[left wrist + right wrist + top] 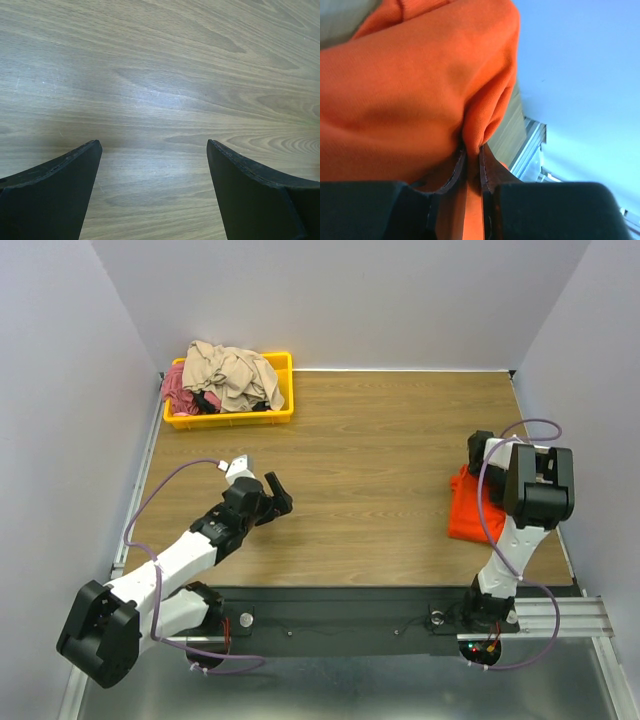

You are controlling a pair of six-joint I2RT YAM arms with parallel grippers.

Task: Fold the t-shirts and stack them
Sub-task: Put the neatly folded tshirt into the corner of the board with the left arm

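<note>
Jaws of our right gripper (471,150) are clamped on a fold of the orange shirt (462,510), which lies at the table's (380,430) three o'clock edge. Our left gripper (154,145) hangs spread wide over wood at eight o'clock. At eleven, more shirts (228,375) heap the bin (230,419).

Left tool (280,494) agape, right tool (472,156) pinched

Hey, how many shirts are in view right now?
3 for sure: an orange t-shirt at the right edge of the wooden table, pinched in the right gripper, plus a crumpled tan shirt and a pink-red shirt in the yellow plastic bin. More may be buried underneath.
</note>
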